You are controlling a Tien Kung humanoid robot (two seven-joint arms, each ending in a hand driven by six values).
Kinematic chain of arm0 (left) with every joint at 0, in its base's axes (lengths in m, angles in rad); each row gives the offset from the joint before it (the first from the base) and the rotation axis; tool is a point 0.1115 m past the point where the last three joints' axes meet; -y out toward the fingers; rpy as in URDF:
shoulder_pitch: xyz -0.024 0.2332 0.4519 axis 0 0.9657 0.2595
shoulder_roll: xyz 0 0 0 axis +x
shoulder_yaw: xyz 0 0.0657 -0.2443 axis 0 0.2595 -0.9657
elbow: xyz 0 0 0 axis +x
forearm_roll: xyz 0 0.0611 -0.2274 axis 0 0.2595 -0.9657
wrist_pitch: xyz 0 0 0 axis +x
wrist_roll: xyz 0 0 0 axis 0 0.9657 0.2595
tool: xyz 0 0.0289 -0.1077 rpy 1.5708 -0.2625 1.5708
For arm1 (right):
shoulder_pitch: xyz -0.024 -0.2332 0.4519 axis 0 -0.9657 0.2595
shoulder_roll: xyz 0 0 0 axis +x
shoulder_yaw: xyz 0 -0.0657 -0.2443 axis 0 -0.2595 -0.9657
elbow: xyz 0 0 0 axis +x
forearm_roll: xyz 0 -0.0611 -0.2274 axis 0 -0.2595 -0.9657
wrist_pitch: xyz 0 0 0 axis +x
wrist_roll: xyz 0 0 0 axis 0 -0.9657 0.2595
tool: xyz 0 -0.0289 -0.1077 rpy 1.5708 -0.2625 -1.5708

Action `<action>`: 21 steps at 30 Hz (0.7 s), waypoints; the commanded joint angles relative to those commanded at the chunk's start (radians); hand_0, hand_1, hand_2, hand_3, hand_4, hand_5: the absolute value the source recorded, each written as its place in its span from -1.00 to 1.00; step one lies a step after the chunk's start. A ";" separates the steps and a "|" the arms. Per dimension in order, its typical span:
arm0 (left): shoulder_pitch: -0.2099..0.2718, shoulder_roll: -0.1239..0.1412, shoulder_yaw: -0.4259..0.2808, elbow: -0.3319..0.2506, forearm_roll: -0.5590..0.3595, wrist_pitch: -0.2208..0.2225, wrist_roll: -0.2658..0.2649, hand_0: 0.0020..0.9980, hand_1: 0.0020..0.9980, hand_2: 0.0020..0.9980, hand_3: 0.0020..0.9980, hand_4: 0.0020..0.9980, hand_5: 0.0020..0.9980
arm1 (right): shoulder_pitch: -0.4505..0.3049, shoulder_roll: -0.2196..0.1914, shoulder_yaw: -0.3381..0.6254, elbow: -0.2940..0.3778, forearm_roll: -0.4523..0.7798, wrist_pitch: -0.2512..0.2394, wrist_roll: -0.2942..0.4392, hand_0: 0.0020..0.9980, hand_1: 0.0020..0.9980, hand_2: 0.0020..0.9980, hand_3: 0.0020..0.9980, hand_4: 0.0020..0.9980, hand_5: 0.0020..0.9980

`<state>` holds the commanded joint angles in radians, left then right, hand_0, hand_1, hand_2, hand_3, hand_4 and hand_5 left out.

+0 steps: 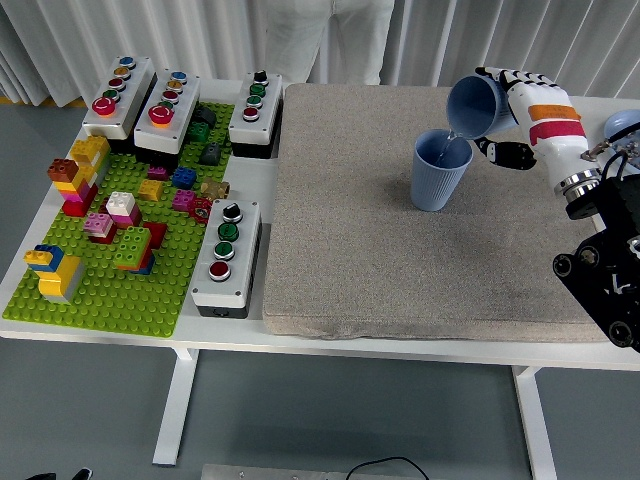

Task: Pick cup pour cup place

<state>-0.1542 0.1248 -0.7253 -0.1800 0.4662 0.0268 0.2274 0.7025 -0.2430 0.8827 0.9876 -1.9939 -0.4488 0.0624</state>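
Head view: our right hand (520, 100) clamps the tilted cup (474, 104) over the standing cup (441, 170) on the grey mat (350, 250).
We keep the lip just above the rim and tilt slowly.

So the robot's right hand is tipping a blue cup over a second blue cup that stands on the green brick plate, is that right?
Not quite. The head view shows the right hand tipping the held blue cup over a second blue cup, but that second cup stands on the grey mat, not on the green brick plate, which lies at the table's left.
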 joint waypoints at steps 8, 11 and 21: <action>0.001 0.000 -0.001 0.000 0.002 0.000 0.001 0.48 0.60 0.67 0.33 0.03 0.78 | 0.006 -0.005 -0.020 0.000 -0.029 -0.012 -0.018 0.76 0.41 0.20 0.31 0.26 -0.83; 0.004 0.001 -0.001 0.000 0.002 0.000 0.001 0.48 0.60 0.67 0.33 0.03 0.78 | 0.006 -0.007 -0.033 0.002 -0.037 -0.016 -0.026 0.76 0.42 0.20 0.30 0.26 -0.84; 0.009 0.003 0.000 0.000 0.003 0.000 0.002 0.48 0.60 0.67 0.33 0.03 0.78 | 0.015 -0.012 -0.066 -0.001 -0.048 -0.024 -0.041 0.78 0.44 0.20 0.30 0.27 -0.85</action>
<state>-0.1457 0.1273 -0.7256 -0.1800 0.4696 0.0270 0.2299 0.7170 -0.2549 0.8164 0.9870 -2.0417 -0.4730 0.0216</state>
